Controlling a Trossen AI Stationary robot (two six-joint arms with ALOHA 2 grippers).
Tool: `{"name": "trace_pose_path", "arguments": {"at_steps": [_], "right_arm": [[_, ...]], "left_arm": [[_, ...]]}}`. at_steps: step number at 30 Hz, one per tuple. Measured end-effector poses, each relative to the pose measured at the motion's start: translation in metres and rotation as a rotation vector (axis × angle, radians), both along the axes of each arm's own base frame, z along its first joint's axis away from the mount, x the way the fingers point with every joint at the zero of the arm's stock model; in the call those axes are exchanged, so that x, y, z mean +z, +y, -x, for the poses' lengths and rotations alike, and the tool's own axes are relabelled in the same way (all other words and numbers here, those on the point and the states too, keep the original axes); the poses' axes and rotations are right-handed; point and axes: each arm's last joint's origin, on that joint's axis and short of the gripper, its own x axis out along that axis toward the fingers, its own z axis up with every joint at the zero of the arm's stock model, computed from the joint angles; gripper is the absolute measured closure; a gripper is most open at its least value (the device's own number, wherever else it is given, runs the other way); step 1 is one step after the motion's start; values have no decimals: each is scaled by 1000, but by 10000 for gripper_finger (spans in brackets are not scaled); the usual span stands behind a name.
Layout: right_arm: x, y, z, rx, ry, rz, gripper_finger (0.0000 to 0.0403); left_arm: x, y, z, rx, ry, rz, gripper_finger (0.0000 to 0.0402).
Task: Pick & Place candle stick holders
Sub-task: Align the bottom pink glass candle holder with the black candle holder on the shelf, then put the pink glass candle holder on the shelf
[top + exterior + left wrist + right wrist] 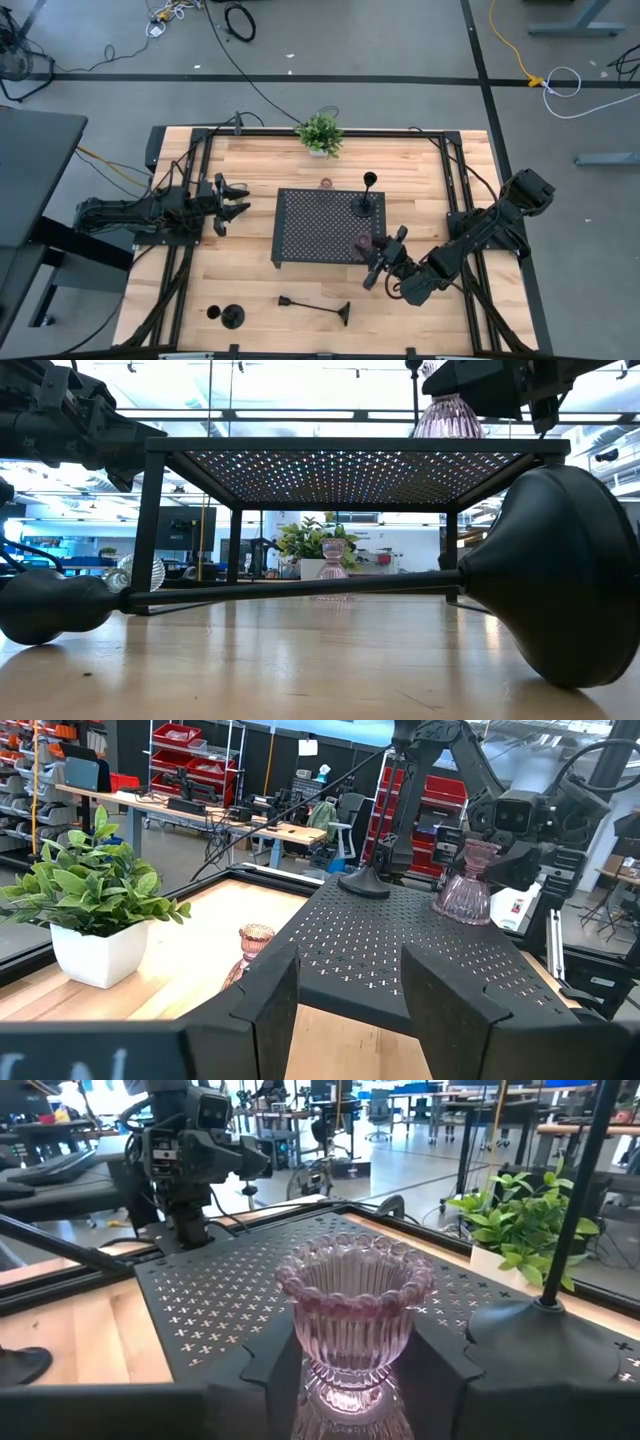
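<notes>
Two holders are on the perforated tray [315, 226]: an upright black stemmed holder [368, 195] and a pink glass cup [352, 1325], which sits between the right claw [350, 1370] fingers; grip or release cannot be told. One stemmed holder [315, 306] lies toppled on the surface [250, 160], another [227, 316] stands nearby, and a second pink cup [250, 948] waits by the plant [320, 133]. The left claw [236, 200] idles, parted and empty.

Both arms are dark, near-black, built of blocky angular segments joined at rounded joints. The left arm [130, 212] is long and slim with bundled black cables along its links; the right arm [490, 228] has a chunky squared housing at its upper joint. Each wrist carries a boxy black camera module. The fingers [268, 1010] are thick matte-black wedges with flat faces and chamfered edges, with no markings on them.
</notes>
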Motion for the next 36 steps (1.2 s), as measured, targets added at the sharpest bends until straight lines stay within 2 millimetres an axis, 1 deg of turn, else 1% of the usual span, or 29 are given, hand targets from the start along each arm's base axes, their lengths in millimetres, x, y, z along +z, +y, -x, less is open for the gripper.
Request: {"name": "trace_pose_path", "arguments": {"at_steps": [16,21,26,36], "right_arm": [[-1,0,0,17,14,2,128],[-1,1,0,20,19,16,95],[2,1,-1,25,14,30,78],[7,4,-2,50,3,47,76]], "left_arm": [[0,0,0,0,0,0,223],[0,0,0,0,0,0,223],[0,0,0,0,0,0,223],[0,0,0,0,0,0,223]]}}
